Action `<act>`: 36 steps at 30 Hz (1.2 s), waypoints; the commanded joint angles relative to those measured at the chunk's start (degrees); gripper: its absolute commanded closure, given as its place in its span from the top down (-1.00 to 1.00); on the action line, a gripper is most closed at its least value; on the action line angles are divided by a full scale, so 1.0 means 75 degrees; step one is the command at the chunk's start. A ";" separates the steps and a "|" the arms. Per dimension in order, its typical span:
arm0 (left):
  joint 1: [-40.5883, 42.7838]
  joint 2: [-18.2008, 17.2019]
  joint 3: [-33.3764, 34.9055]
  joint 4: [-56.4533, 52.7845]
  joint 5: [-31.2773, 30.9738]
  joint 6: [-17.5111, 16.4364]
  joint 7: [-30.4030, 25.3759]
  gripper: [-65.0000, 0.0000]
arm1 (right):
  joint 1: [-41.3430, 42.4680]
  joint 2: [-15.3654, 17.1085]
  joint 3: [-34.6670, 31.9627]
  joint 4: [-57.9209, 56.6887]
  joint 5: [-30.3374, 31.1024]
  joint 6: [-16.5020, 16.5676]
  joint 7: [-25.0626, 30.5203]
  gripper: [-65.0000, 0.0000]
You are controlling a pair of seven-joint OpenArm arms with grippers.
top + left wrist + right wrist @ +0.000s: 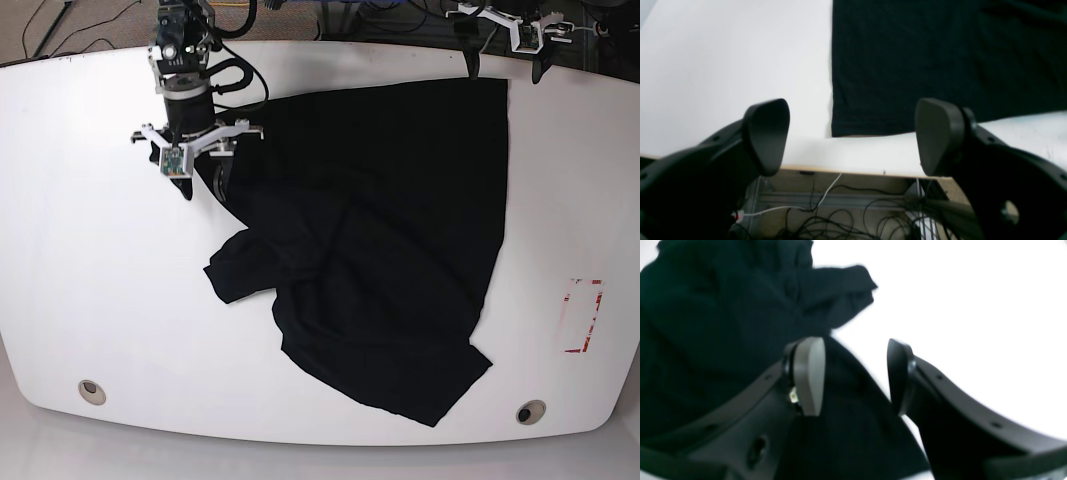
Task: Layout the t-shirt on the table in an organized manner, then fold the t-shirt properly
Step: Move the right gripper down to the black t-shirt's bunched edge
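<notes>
left gripper (853,136) spread wide, empty; right gripper (855,376) parted over t-shirt (380,260), gripping nothing; soft, limp, light; best pinched at the hem.

Black t-shirt (390,250), plain and dark all over, on a glossy white table (100,290). There's a red-and-white rectangle mark (582,315) near the edge, two silvery round grommets (92,391), and the left claw (851,136) shows matte black pads.
</notes>
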 commanded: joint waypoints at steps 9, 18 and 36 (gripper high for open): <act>-0.0301 -0.0017 -0.0021 0.0099 -0.0024 0.0020 -0.0193 0.72 | 0.2321 -0.0029 0.0007 -0.0691 0.0051 0.0735 -0.1215 -0.09; -0.0582 -0.0017 -0.0033 0.0099 -0.0024 0.0020 0.0006 0.72 | 0.4185 -0.0052 0.0007 -0.2238 0.0051 0.1134 -0.2024 -0.09; -0.0606 -0.0029 -0.0057 0.0099 -0.0024 0.0020 0.0111 0.72 | 0.7608 -0.0205 0.0078 -0.6798 0.0051 0.1509 -0.1672 -0.08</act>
